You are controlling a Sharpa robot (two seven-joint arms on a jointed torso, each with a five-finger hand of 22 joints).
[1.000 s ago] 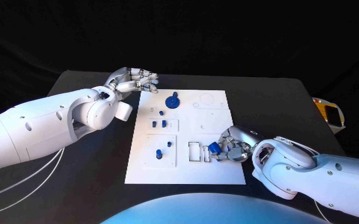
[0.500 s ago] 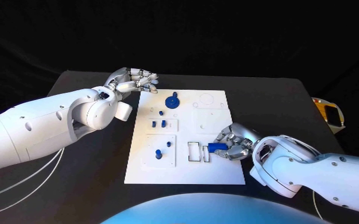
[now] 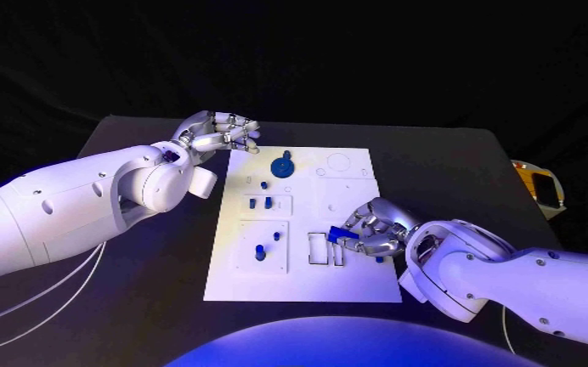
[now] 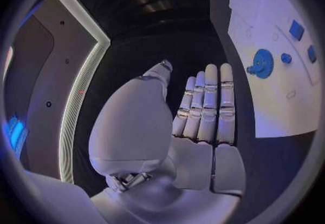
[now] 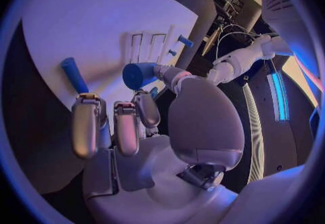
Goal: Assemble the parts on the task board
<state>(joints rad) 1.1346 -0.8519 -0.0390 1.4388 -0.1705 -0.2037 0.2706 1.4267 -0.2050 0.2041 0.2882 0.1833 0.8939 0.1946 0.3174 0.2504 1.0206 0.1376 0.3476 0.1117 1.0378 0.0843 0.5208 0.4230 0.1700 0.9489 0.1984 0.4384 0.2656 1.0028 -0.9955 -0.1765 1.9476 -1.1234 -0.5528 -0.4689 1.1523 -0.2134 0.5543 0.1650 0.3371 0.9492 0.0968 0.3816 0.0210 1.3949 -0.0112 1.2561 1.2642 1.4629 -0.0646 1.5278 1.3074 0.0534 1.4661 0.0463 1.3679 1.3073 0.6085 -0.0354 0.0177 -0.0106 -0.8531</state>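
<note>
The white task board (image 3: pixel 355 278) lies in the middle of the black table. My right hand (image 3: pixel 374 229) is over its near right part and pinches a blue part (image 3: pixel 342 233) (image 5: pixel 140 75) between thumb and finger, just above the two narrow slots (image 3: pixel 329 248). A blue rod (image 5: pixel 75 74) shows by the fingertips; I cannot tell whether it touches them. My left hand (image 3: pixel 221 135) hovers off the board's far left corner, holding nothing, its fingers (image 4: pixel 206 105) partly curled. A blue gear (image 3: pixel 283 166) (image 4: pixel 261 63) sits at the far end, and small blue parts (image 3: pixel 258 252) stand in the left-hand blocks.
A yellow and white object (image 3: pixel 541 184) lies at the table's right edge. Bare black table (image 3: pixel 454 163) stretches to the right of the board and beyond it. My left forearm (image 3: pixel 110 197) covers the table to the board's left.
My right hand has carried the blue part a little farther away and to the left, from the board's near right area to above the slots. The left hand has stayed put.
</note>
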